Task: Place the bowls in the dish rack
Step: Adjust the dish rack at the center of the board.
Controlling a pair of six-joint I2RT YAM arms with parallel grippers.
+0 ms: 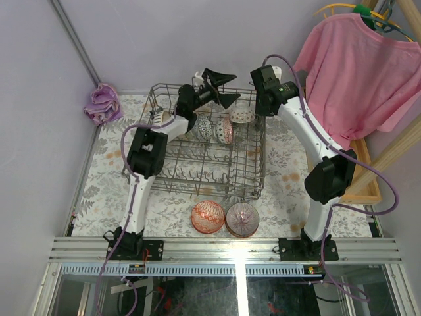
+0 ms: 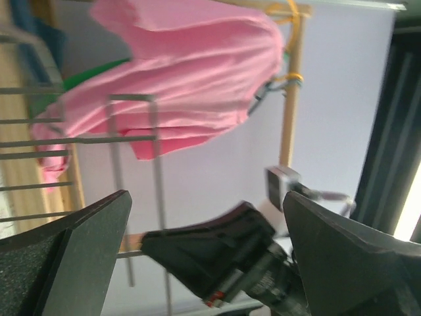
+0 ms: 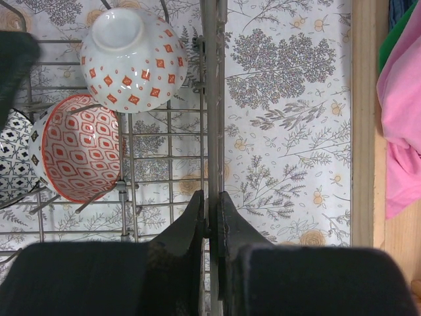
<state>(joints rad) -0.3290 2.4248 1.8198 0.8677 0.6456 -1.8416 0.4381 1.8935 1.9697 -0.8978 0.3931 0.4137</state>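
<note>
Right gripper (image 3: 210, 205) pinched shut on dish rack (image 1: 212, 186) right-side top wire. Left gripper (image 1: 227, 89) jaws wide, empty, raised over rack's far edge. Orange-diamond bowl (image 3: 135, 56) and red-patterned bowl (image 3: 79, 148) inside rack. Red bowl (image 1: 208, 216) and pink bowl (image 1: 242, 219) side by side on table (image 1: 289, 172), just in front of rack.

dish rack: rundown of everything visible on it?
The dish rack is a rectangular grey wire basket, tall-sided with upright tines, sitting level on the floral table cover. At least three patterned bowls stand on edge at its far end. The right claw is shut on its right rim; the open left claw hovers above the far side.
</note>
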